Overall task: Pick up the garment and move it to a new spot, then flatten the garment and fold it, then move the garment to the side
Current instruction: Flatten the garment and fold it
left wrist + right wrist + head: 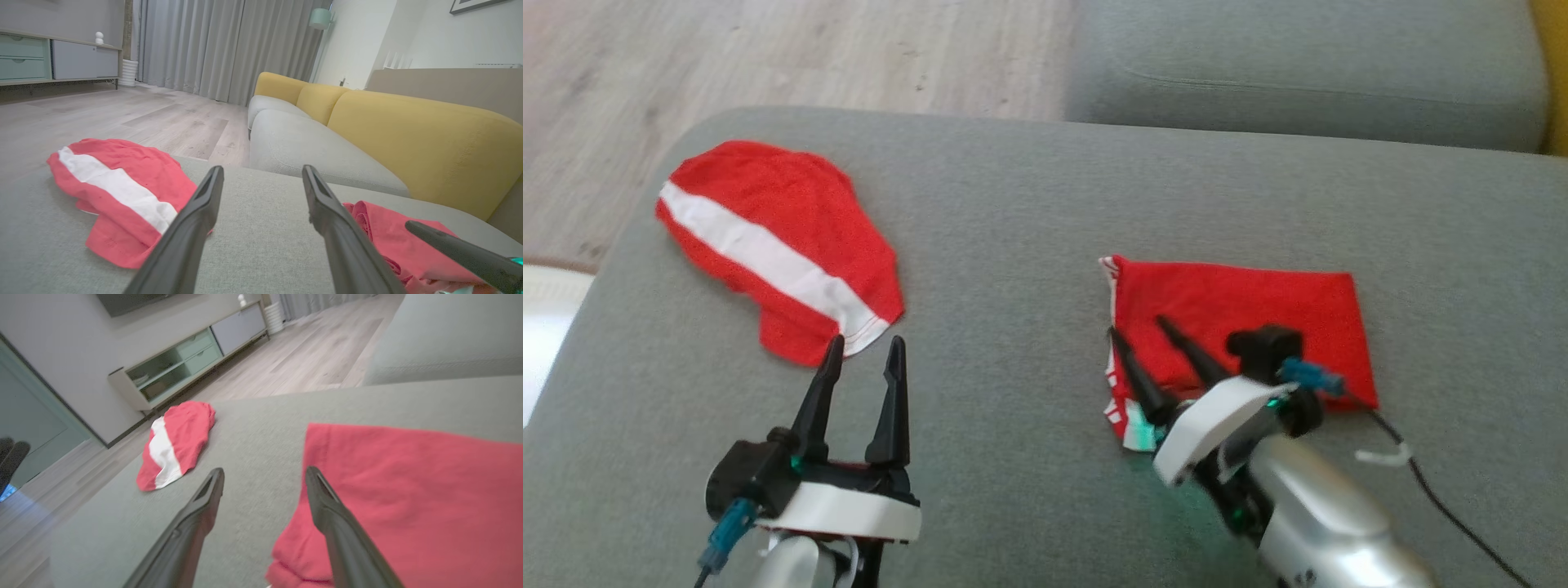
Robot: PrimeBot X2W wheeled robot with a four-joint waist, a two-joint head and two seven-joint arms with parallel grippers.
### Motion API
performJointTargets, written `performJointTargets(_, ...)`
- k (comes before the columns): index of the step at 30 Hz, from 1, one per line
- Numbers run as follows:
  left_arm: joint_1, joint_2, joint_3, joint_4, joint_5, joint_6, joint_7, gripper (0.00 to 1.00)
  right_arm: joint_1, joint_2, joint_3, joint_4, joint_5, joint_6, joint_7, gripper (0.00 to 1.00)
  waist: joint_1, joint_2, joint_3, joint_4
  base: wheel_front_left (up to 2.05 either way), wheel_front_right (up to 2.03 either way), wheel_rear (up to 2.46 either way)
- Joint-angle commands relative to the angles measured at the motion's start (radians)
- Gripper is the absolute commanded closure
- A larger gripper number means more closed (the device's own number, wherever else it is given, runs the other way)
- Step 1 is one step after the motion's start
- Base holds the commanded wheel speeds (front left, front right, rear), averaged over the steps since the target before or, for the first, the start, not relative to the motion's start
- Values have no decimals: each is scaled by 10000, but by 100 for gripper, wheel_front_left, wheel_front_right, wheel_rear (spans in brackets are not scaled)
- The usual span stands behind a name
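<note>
Home living room, yellow-backed sofa, curtains, sideboard

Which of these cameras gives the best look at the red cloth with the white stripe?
The head view: the striped cloth lies almost whole, seen from above. The left wrist view shows it close but at a low angle, one corner behind a pincer finger. The right wrist view shows it small and blurry.

A folded red garment lies right of the grey cushion's middle, with the right gripper spread over its left edge. The left gripper, also spread, is just beside a striped cloth near the left edge.
</note>
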Motion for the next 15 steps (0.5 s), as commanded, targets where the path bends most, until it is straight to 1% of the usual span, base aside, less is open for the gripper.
performJointTargets(1, -257, 39, 426, -367, -5, 15, -51, 0, -615, 72, -292, -92, -271, -9, -285, 0, 0, 0, -81, -266, 0, 0, 0)
performJointTargets(3, -315, 33, 467, -469, 6, 15, -51, 0, -755, 26, -775, 84, -720, -9, -431, 0, 0, 0, -125, -440, 0, 0, 0)
performJointTargets(6, -400, 16, 541, -650, 58, 15, -51, 0, -807, -564, -1602, 20, -1657, -9, -527, 0, 0, 0, -152, -672, 0, 0, 0)
performJointTargets(8, -459, 3, 561, -753, 107, 15, -51, 0, -678, -1084, -2434, -569, -2438, -9, -538, 0, 0, 0, -145, -786, 0, 0, 0)
performJointTargets(11, -544, -19, 537, -874, 114, 15, -51, 0, -57, -1574, -3813, -1578, -3494, -9, -541, 0, 0, 0, -121, -931, 0, 0, 0)
performJointTargets(13, -567, -31, 531, -951, 111, 15, -51, 0, 463, -1638, -4597, -2190, -4160, -9, -543, 0, 0, 0, -121, -1030, 0, 0, 0)
performJointTargets(15, -564, -40, 558, -982, 138, 15, -51, 0, 988, -1480, -5309, -2757, -4602, -9, -543, 0, 0, 0, -116, -1108, 0, 0, 0)
